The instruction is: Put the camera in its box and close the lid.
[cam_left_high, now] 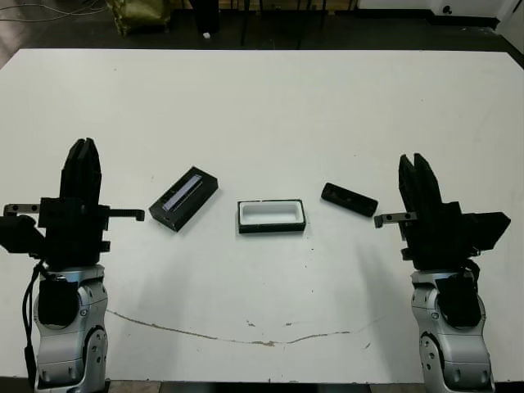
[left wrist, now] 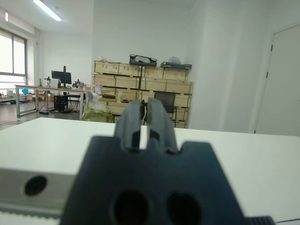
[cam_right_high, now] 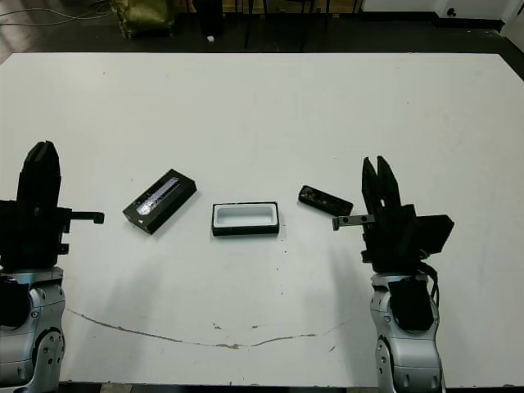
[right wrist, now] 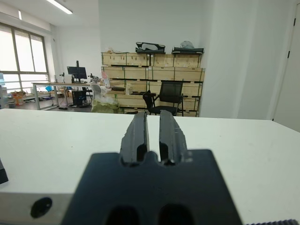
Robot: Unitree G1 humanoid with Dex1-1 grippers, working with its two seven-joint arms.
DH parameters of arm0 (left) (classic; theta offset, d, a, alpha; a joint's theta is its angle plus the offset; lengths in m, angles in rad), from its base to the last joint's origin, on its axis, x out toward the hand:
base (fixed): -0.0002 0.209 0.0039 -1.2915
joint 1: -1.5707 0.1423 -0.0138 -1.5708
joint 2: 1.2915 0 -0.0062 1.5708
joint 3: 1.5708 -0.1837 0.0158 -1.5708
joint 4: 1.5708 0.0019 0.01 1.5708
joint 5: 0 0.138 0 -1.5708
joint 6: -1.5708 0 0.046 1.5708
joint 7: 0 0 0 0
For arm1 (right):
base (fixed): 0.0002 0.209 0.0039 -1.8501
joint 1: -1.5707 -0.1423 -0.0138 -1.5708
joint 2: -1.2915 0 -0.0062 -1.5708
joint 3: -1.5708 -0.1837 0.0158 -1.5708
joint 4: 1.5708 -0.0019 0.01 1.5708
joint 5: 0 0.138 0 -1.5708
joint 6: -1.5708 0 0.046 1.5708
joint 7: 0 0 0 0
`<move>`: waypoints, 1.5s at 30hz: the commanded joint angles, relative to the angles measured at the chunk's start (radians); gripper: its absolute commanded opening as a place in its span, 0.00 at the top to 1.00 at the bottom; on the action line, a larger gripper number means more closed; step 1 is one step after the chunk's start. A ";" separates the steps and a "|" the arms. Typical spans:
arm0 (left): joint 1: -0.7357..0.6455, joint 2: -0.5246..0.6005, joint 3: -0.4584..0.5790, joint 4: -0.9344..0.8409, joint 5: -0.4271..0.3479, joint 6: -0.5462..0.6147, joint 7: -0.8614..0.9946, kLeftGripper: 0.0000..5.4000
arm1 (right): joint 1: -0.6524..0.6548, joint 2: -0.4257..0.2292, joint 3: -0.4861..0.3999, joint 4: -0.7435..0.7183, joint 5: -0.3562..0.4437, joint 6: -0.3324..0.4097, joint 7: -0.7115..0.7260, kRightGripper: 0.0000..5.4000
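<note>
The box [cam_left_high: 271, 228], a shallow black tray lined in white, lies uncovered at the table's middle. To its left lies the lid [cam_left_high: 183, 199], black with a silvery stripe, set at a slant. The camera [cam_left_high: 349, 199], a slim black bar, rests on the table to the right of the box. My left gripper [cam_left_high: 83, 147] points forward, tilted slightly up, well left of the lid. My right gripper [cam_left_high: 417, 161] points forward, tilted slightly up, just right of the camera, apart from it. Both are shut with only a narrow slit between the fingers, holding nothing.
A thin brown line [cam_left_high: 246, 336] runs along the white table near its front edge. Beyond the far edge there is dark floor with an olive bag [cam_left_high: 139, 12]. The wrist views show wooden crates [right wrist: 150, 61] and an office chair [right wrist: 168, 96] past the table.
</note>
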 commanded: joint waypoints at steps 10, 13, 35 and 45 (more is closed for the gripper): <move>0.014 0.007 -0.001 0.011 0.017 0.010 0.004 1.00 | 0.001 -0.019 -0.004 -0.016 -0.020 0.040 -0.001 1.00; 0.021 0.003 -0.002 -0.002 0.009 0.030 0.011 1.00 | -0.011 -0.032 -0.008 -0.023 -0.019 0.044 0.008 1.00; 0.025 -0.004 -0.005 -0.007 0.003 0.035 0.008 1.00 | -0.320 -0.365 -0.122 0.173 0.149 0.296 0.289 1.00; 0.030 -0.010 -0.009 -0.010 0.022 0.036 0.020 1.00 | -0.403 -0.469 -0.060 0.232 0.133 0.356 0.454 1.00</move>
